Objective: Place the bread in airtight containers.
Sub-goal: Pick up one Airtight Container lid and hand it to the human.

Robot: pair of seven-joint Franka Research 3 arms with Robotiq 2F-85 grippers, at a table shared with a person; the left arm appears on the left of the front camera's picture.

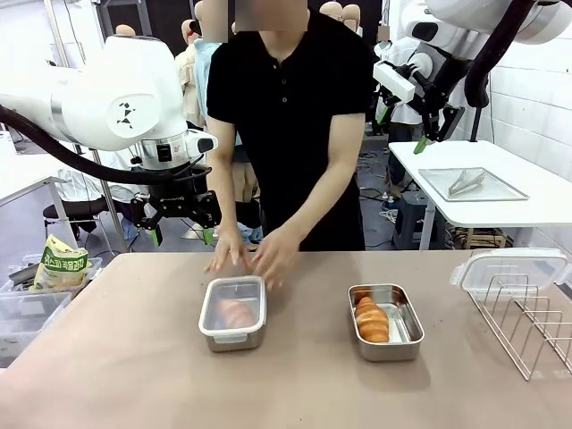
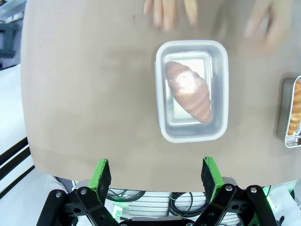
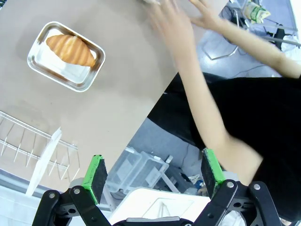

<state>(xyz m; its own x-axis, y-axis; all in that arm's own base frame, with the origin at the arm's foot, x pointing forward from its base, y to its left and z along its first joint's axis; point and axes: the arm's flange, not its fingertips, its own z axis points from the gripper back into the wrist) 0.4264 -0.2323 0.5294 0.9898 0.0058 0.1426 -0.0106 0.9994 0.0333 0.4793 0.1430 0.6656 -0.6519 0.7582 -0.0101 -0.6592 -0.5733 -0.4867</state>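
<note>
In the front view the left gripper (image 1: 182, 234) hangs above the far left part of the table (image 1: 134, 357), its jaws spread and holding nothing. The lidded tub (image 1: 233, 313) stands lower and to the right of it, well apart, with the covered croissant (image 1: 234, 311) seen pale through the lid. The person's hands (image 1: 268, 255) move just over the table just behind this tub. The open tub (image 1: 385, 320) stands to the right, with the bare croissant (image 1: 372, 320) inside. The right gripper (image 1: 402, 130) is high beside the person, far from both tubs, and a spare lid (image 1: 509, 266) lies on a wire rack (image 1: 527, 322) at the right edge. In the left wrist view the left gripper (image 2: 156, 176) has its green pads (image 2: 102, 174) wide apart at the table edge. The lidded tub (image 2: 192, 90) lies beyond the jaws, nearer to the right pad, and the covered croissant (image 2: 188, 89) lies diagonal inside. The blurred hands (image 2: 169, 12) are past the tub, and the open tub (image 2: 292, 113) is cut by the right border. In the right wrist view the right gripper (image 3: 154, 174) is also spread and empty. The open tub (image 3: 66, 55) with the bare croissant (image 3: 70, 49) is far beyond the left pad, the person's arm (image 3: 202, 94) crosses the middle, and the rack (image 3: 28, 146) holds the spare lid (image 3: 44, 160).
</note>
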